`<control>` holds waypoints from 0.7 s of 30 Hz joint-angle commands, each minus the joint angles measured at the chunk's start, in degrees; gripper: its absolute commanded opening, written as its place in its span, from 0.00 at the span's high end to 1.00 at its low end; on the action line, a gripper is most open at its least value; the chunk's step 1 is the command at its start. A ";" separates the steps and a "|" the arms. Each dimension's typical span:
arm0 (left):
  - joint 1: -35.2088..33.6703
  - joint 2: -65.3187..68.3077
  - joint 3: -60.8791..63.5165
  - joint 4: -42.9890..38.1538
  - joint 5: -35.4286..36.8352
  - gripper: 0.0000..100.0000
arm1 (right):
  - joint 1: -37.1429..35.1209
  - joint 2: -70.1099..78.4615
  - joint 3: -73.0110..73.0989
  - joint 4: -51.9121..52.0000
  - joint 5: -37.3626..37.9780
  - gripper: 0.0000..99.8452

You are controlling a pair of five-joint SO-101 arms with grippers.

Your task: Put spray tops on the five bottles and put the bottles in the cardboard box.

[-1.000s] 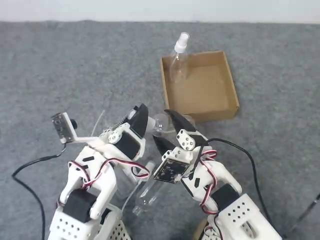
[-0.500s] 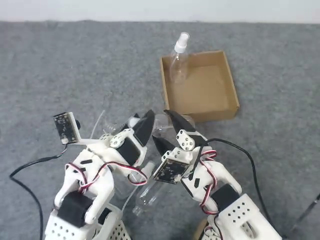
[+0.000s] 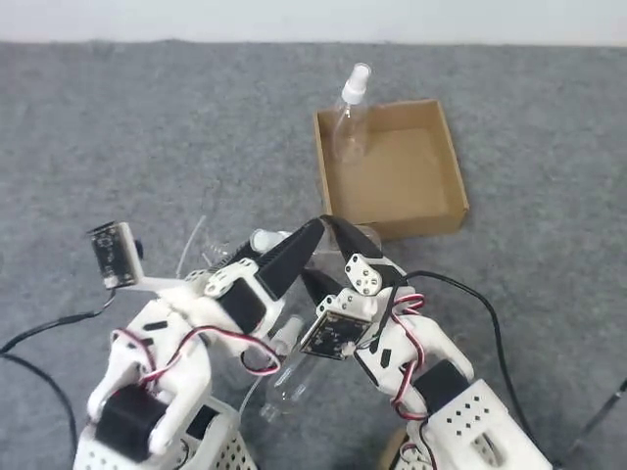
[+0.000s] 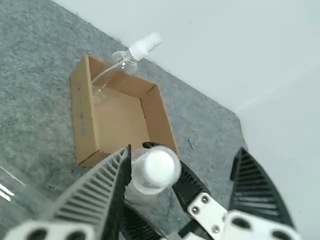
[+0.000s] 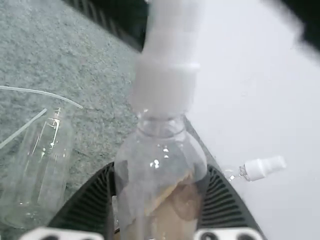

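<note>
In the right wrist view the spray top (image 5: 167, 65) and bottle (image 5: 160, 170) both run past the edges.

Readable text: none. Outer side wall of cardboard box (image 4: 82, 115): faint printed marks, too small to read. On clear bottle (image 5: 160, 190) with white spray top (image 5: 167, 65): no legible label or lettering.

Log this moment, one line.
right gripper: shut on bottle | left gripper: open around spray top | box: one topped bottle
</note>
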 commanded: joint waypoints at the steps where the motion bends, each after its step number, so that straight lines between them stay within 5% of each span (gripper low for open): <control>1: -0.18 -0.44 -5.58 2.64 1.05 0.70 | 0.04 -1.19 -2.81 0.13 -0.62 0.99; 21: -16.35 -0.44 -5.41 -0.35 5.10 0.70 | 0.13 -1.54 -2.90 -0.04 -0.97 0.99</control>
